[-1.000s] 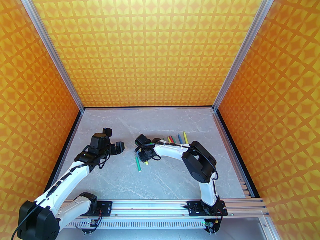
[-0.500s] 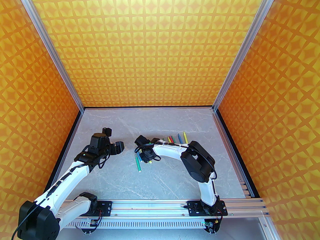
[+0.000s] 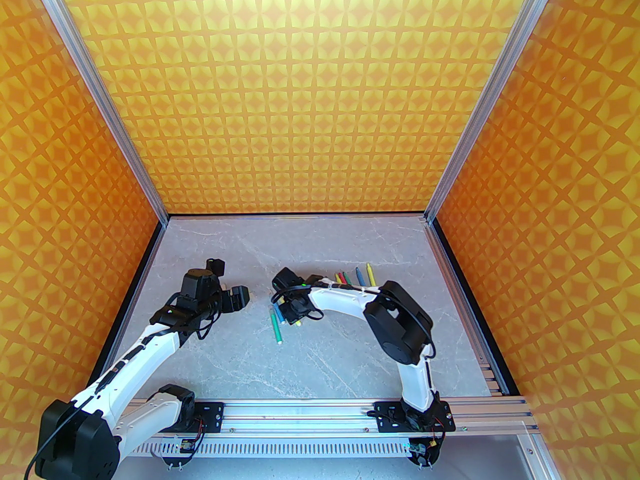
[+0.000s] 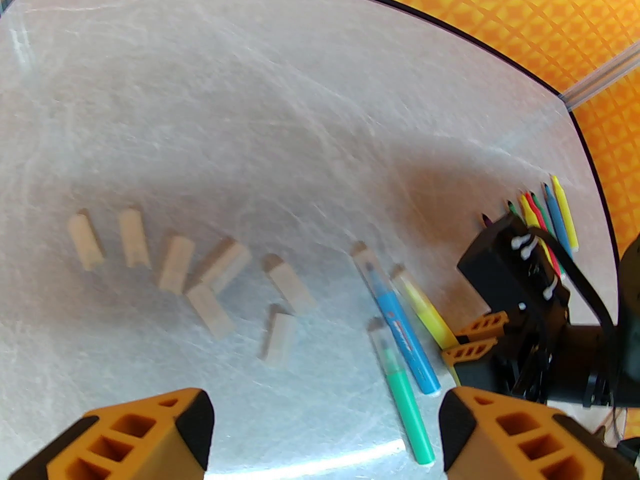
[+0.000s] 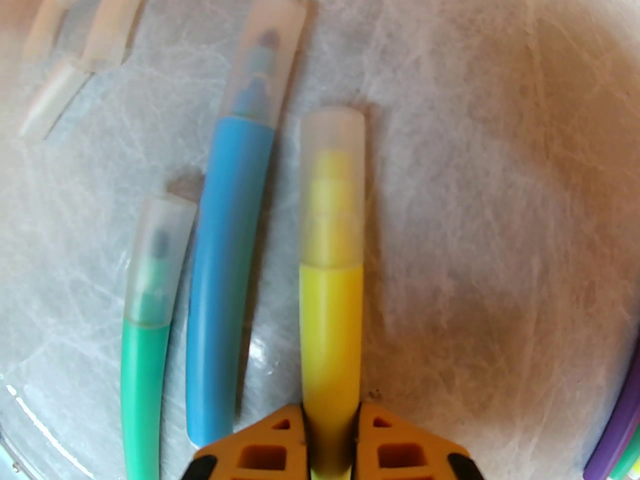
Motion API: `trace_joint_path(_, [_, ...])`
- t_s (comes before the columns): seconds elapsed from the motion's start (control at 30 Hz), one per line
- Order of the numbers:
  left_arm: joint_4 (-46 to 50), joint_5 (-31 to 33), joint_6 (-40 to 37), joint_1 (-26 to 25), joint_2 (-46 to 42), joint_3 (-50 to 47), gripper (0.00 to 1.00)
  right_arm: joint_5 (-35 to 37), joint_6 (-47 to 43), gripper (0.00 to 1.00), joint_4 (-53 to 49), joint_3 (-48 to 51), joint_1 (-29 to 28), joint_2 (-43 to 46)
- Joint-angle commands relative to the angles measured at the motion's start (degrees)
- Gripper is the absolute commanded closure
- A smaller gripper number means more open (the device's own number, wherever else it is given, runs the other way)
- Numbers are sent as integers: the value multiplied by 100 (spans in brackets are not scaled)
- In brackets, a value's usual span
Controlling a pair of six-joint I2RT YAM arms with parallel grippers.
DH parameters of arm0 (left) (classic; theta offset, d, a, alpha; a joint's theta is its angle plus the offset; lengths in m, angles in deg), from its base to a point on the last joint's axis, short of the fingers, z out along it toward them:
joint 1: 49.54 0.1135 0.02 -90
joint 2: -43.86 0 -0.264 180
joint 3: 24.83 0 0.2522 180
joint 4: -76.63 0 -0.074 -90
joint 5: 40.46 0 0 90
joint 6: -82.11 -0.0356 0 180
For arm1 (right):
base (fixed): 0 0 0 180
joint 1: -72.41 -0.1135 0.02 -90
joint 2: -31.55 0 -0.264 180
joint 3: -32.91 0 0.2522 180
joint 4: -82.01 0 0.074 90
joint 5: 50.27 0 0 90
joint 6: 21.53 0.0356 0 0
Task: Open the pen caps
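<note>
Obscured: the loose pen caps [image 4: 175, 268], left of centre on the counter [image 3: 325, 358], are blurred. The rear of the yellow pen [image 5: 330, 318] is covered by the right end effector [image 5: 330, 418]. The uncapped pens [image 4: 550, 218] at far right are partly hidden behind the right arm.

Surroundings: the counter is grey and marbled, enclosed by orange patterned walls [image 3: 300, 93].

The left end effector [image 4: 325, 433] is spread and holds nothing. The right end effector pinches the yellow pen's barrel. The green pen [image 5: 145, 318], the blue pen [image 5: 230, 268] and the yellow pen are side by side, roughly parallel, with their capped ends pointing away from the right wrist.

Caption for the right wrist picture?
Right claw shut on capped yellow pen, beside blue pen and green pen, both capped.
</note>
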Motion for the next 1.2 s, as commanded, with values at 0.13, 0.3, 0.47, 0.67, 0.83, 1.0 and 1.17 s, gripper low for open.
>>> trace_joint_path(0.13, [-1228,-1202,453,26,507,-246,27,-922,-190,95,649,840,196,1184])
trace_joint_path(0.3, [-2214,-1862,907,10,958,-393,30,-1060,-235,95,750,1117,260,1733])
trace_joint_path(0.47, [-2909,-2253,1216,-95,1234,-433,33,-1301,-212,95,840,1237,271,2097])
trace_joint_path(0.67, [-3571,-2403,1525,-317,1390,-450,36,-1682,-262,96,921,1217,275,2221])
trace_joint_path(0.83, [-4004,-2476,1788,-453,1688,-403,42,-1776,-260,95,1023,1183,271,2296])
trace_joint_path(1.0, [-4104,-2476,1861,-583,1863,-337,47,-1793,-262,96,1045,1170,271,2292])
trace_joint_path(1.17, [-4177,-2475,1931,-662,1922,-269,57,-1848,-261,96,1124,1217,271,2275])
